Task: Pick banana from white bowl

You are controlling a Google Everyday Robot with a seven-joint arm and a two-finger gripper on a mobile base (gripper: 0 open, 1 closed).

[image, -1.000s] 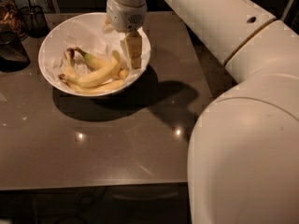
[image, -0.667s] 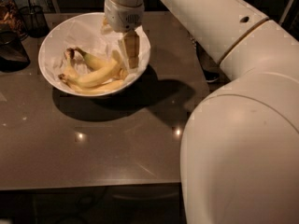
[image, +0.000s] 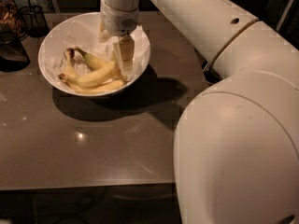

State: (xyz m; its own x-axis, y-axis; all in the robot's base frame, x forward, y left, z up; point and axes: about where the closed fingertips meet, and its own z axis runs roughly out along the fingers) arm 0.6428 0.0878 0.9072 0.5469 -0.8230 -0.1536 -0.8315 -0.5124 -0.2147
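the gripper [image: 124, 73] sits deeper in the white bowl [image: 49, 43] than it does a second ago, having dropped and edged left, so that its tip now meets the right end of the banana pile instead of hanging above the bowl's right side. it is spread, not closed on fruit, though its pale lower part blends with the crumpled white paper [image: 84, 34] behind it. the banana [image: 96, 77], the plump pale yellow one, lies across the middle of the bowl with its dark stem end pointing left and its right end just at the gripper's tip. it has not shifted. a slimmer banana [image: 93, 88] curves beneath it along the near wall, and a shorter banana [image: 96, 59] lies just behind it, both where they were. the bowl stays in place on the dark table [image: 93, 148]. the arm's big white elbow [image: 233, 148] has swung nearer and fills more of the right and lower view. a black wire cup [image: 32, 17] stands at the far left.
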